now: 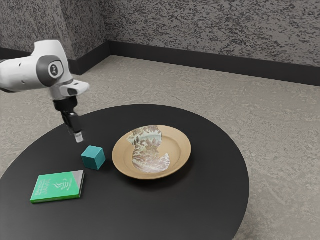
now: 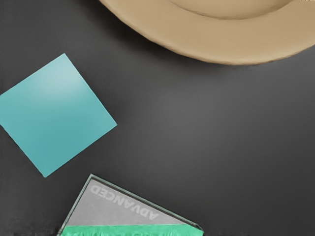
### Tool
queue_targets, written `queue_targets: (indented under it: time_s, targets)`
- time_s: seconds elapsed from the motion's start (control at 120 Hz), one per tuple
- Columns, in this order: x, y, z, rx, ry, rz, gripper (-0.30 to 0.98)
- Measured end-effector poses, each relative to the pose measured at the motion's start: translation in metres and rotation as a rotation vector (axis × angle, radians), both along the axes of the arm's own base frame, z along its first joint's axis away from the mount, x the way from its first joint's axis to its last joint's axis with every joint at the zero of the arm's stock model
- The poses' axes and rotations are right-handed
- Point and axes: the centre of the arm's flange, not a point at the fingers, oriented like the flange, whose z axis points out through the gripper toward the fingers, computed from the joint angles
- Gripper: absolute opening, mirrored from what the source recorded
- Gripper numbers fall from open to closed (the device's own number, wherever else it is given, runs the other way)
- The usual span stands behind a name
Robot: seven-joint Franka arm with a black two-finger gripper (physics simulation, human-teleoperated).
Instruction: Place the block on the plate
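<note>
The teal block (image 1: 93,157) sits flat on the dark bench (image 1: 200,200), just beside the plate (image 1: 185,147), which lies at its 3 o'clock in the exterior view. The green book (image 1: 58,186) is near the block's 8 o'clock. The end effector (image 1: 77,136) hangs above the bench toward the block's 11 o'clock, apart from it; I cannot tell whether it is wide or narrow.

The block looks light and stiff, with smooth, flat sides that could slip under a shallow or crooked pinch. I'd take it across two opposite upright faces, around mid-height. Its edges run aslant in the wrist view, so the hand probably needs a turn to square up with them; a corner grip would spin it. The step in hand is the approach. After lifting clear of the raised rim, it should be lowered into the plate's middle, since the sloping border could tip it.
</note>
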Motion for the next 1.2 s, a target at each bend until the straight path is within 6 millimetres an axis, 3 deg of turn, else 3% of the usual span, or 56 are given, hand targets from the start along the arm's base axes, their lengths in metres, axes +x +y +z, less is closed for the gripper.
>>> queue_targets:
  time_s: [0.125, 0.375, 0.542, 0.8, 1.067, 1.2]
  targets:
    - [-0.003, 0.012, -0.007, 0.007, 0.015, 0.069, 0.69]
    - [0.004, -0.013, -0.04, 0.03, 0.055, 0.149, 0.69]
    - [0.005, -0.019, -0.045, 0.037, 0.052, 0.222, 0.69]
    - [-0.007, 0.015, -0.047, 0.046, 0.054, 0.357, 0.69]
    - [0.017, 0.034, -0.055, 0.085, 0.051, 0.413, 0.69]
    - [0.02, 0.028, -0.062, 0.093, 0.056, 0.414, 0.69]
